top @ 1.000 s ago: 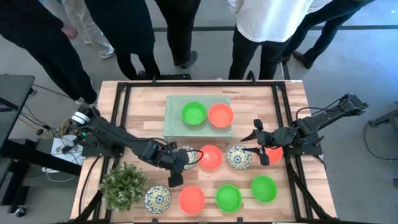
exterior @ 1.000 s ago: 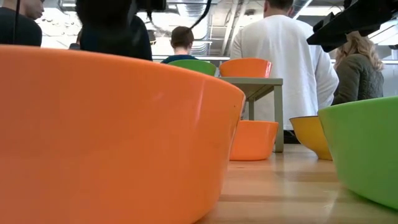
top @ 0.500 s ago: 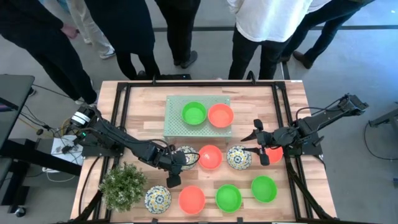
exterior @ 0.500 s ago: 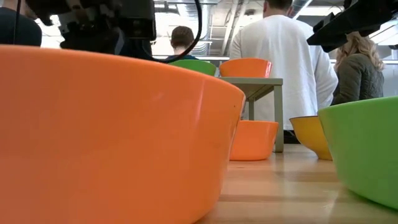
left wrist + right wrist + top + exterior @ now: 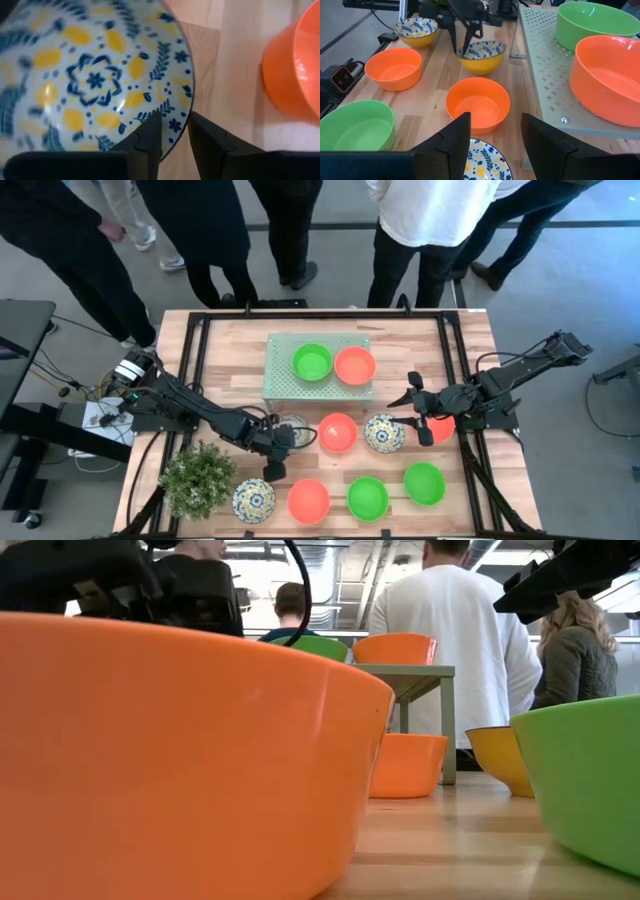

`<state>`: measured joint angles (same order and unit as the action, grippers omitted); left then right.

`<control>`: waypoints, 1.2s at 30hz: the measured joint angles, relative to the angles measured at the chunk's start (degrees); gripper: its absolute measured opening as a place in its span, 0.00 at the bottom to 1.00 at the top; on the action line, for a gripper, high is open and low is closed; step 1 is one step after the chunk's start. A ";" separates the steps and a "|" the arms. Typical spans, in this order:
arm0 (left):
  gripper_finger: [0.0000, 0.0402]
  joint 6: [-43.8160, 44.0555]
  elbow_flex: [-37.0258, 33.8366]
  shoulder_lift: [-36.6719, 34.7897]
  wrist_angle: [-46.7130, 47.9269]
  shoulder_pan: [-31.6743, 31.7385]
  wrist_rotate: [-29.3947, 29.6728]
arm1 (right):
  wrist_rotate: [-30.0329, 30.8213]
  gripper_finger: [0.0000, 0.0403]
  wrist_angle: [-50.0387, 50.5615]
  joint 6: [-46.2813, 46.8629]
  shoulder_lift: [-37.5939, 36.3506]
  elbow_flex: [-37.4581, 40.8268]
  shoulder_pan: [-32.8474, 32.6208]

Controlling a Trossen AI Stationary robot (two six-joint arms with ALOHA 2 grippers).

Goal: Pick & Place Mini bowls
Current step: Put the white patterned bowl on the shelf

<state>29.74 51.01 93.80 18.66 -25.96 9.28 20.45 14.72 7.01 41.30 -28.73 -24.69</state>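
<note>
My left gripper (image 5: 281,440) (image 5: 175,134) is closing on the rim of a white floral mini bowl (image 5: 294,429) (image 5: 481,54) in the middle row. An orange bowl (image 5: 338,432) sits just right of it. My right gripper (image 5: 415,412) (image 5: 495,145) is open and hovers over another floral bowl (image 5: 384,433), with an orange bowl (image 5: 442,426) partly hidden beneath the arm. A green bowl (image 5: 312,362) and an orange bowl (image 5: 354,365) stand on the pale perforated mat (image 5: 280,375). My left gripper straddles the floral bowl's rim (image 5: 181,122) on its left, near side, one finger (image 5: 150,135) inside the bowl and the other finger (image 5: 205,137) outside. The fingers come from above, slanting down. Whether the bowl's base is off the table I cannot tell.
The near row holds a floral bowl (image 5: 253,501), an orange bowl (image 5: 308,500) and two green bowls (image 5: 367,498) (image 5: 424,483). A bushy plant (image 5: 198,477) stands at the near left. People stand beyond the far edge. Black frame rails (image 5: 200,350) run along both sides.
My left gripper has drawn a little toward the table's left edge, coming lower, and the floral bowl has shifted left with it, away from the orange bowl. My right arm has kept still.
</note>
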 joint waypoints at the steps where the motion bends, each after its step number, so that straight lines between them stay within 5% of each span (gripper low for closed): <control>1: 0.20 -1.11 -0.03 0.00 -0.14 0.00 0.13 | 0.00 0.42 -0.01 0.00 0.00 0.00 0.00; 8: 0.04 -3.17 0.12 -0.19 -1.05 0.00 4.10 | 0.00 0.42 0.00 0.00 0.00 0.00 -0.01; 22: 0.03 -2.73 -0.07 -4.48 -6.17 -0.96 3.41 | 0.00 0.42 0.02 0.00 0.00 0.02 0.00; 36: 0.01 -5.54 -0.07 -10.72 -7.11 -5.55 10.04 | 0.00 0.42 -0.02 0.00 0.00 0.02 -0.01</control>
<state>24.20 50.94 83.08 11.55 -31.51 19.32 20.45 14.70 7.01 41.30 -28.71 -24.70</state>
